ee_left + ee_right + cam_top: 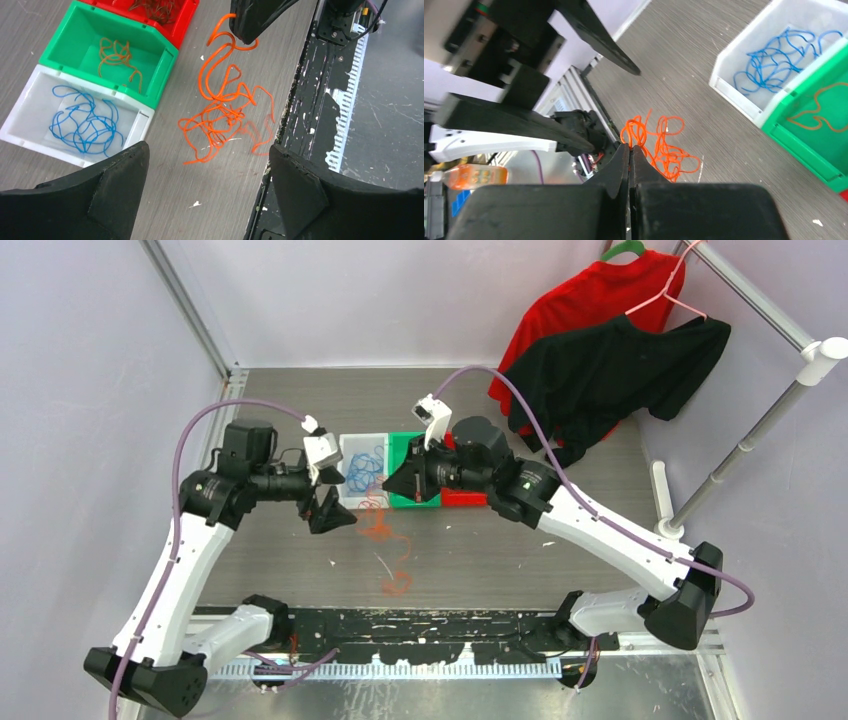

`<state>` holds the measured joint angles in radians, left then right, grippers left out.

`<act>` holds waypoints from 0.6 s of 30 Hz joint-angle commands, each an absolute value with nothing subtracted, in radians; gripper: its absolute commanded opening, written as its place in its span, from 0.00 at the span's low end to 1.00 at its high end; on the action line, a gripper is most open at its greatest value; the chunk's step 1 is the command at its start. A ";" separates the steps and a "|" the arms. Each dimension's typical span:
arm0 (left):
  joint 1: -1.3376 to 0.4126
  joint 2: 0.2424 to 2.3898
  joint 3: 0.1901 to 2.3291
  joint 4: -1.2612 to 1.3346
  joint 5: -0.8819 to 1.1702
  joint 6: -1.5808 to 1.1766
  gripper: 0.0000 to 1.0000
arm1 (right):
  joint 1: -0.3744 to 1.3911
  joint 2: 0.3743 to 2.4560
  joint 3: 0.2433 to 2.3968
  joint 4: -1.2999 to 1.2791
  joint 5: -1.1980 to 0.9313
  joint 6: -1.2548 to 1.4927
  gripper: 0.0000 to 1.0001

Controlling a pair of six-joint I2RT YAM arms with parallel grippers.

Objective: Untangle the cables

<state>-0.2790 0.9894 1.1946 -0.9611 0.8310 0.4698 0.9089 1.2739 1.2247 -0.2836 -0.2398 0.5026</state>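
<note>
While its two fingers stand spread wide with nothing between them, the left end effector (207, 147) hovers above the counter (480, 550), at about nine o'clock of the orange cables (220, 112) in the top view. Those orange cables hang in a loose, knotted bunch above the bare counter, outside every bin, and one strand trails off toward six o'clock. At about eleven o'clock of the bunch sits a white bin (30, 107) holding looped blue cables (85, 122).

Seen from the left wrist, the right end effector (630, 150) is at twelve o'clock of the bunch. Its fingers are pressed together on a raised loop of the orange cables, and that loop runs back down into the tangle.

Touching the white bin on its three o'clock side in the top view is a green bin (80, 30) with a brownish cable (117, 57) curled on its floor. Next to it stands a red bin (182, 25) with dark cables (152, 6) inside, only partly in view.
</note>
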 commanded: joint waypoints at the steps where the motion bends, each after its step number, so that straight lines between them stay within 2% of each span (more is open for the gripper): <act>1: -0.320 0.958 1.188 -0.830 0.843 0.462 0.88 | 0.911 1.270 1.300 -0.245 -0.334 0.514 0.01; 2: -0.325 0.965 1.191 -0.830 0.836 0.459 0.88 | 0.910 1.276 1.306 -0.249 -0.344 0.511 0.01; 5: -0.330 0.985 1.205 -0.781 0.828 0.430 0.80 | 0.910 1.286 1.323 -0.249 -0.354 0.511 0.01; 10: -0.348 0.998 1.205 -0.723 0.831 0.365 0.63 | 0.910 1.296 1.333 -0.236 -0.352 0.520 0.01; 12: -0.355 0.994 1.201 -0.727 0.854 0.339 0.63 | 0.909 1.297 1.331 -0.233 -0.337 0.523 0.01; 18: -0.381 0.947 1.139 -0.729 0.925 0.257 0.70 | 0.910 1.310 1.332 -0.262 -0.269 0.514 0.01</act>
<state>-0.3565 0.9951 1.1770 -0.7902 0.8661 0.3435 0.9089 1.3029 1.2865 -0.2844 -0.3107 0.5106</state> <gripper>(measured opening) 0.695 0.036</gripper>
